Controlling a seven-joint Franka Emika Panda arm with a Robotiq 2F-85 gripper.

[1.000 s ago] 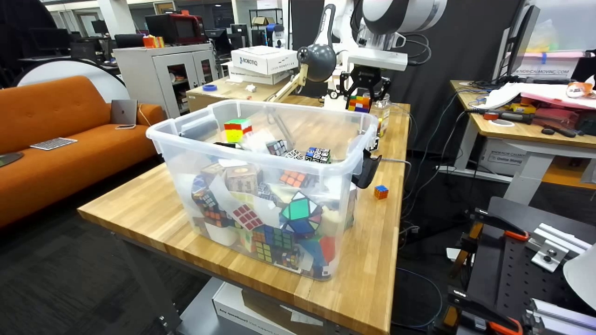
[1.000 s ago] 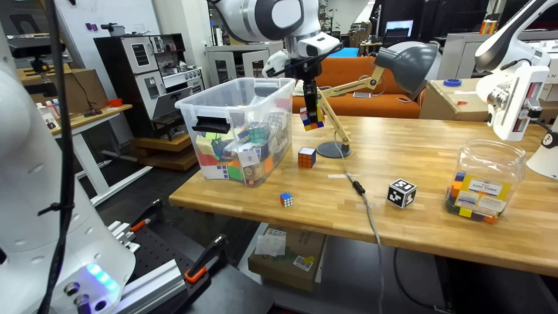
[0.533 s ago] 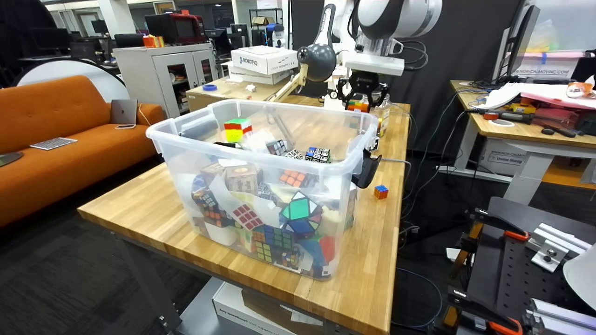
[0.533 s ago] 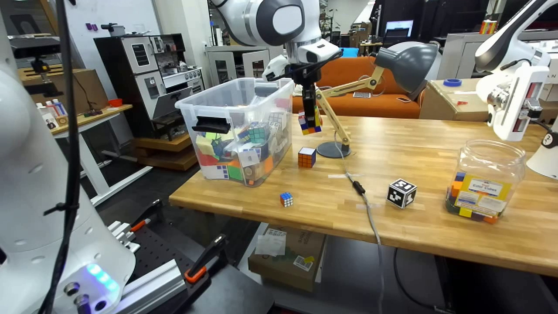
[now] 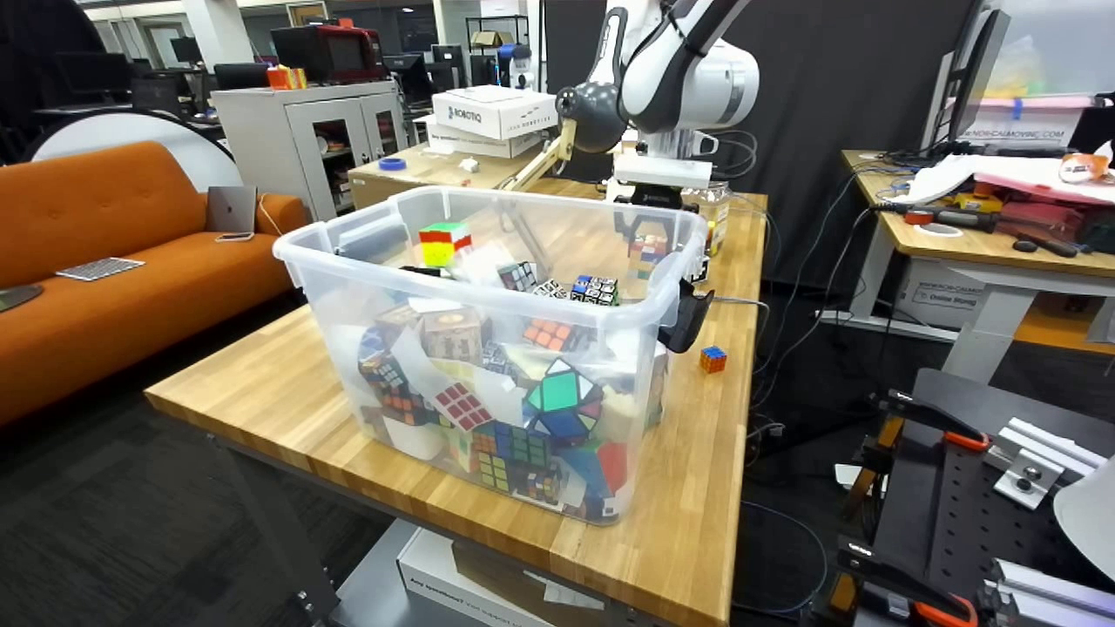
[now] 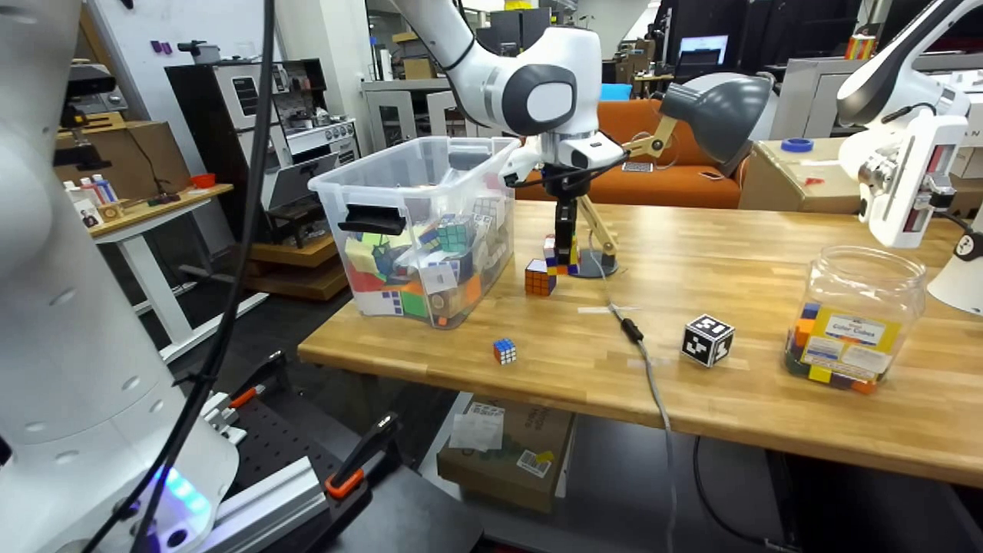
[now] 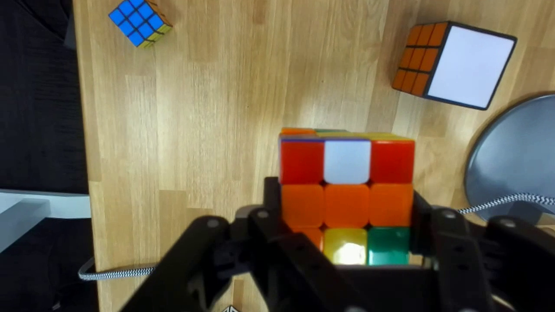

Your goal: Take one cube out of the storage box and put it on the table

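Pincer grips a cube, open room between it and table edge.

The wooden table bears the storage box, 3 loose cubes, 1 jar and 1 lamp base.

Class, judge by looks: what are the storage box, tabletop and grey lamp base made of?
Storage box: apparently plastic, translucent, smooth; cubes show through its walls.
Tabletop: evidently wood, satin-looking, from its grain and joined strips.
Lamp base: perhaps painted metal, maybe plastic; smooth grey, soft sheen.
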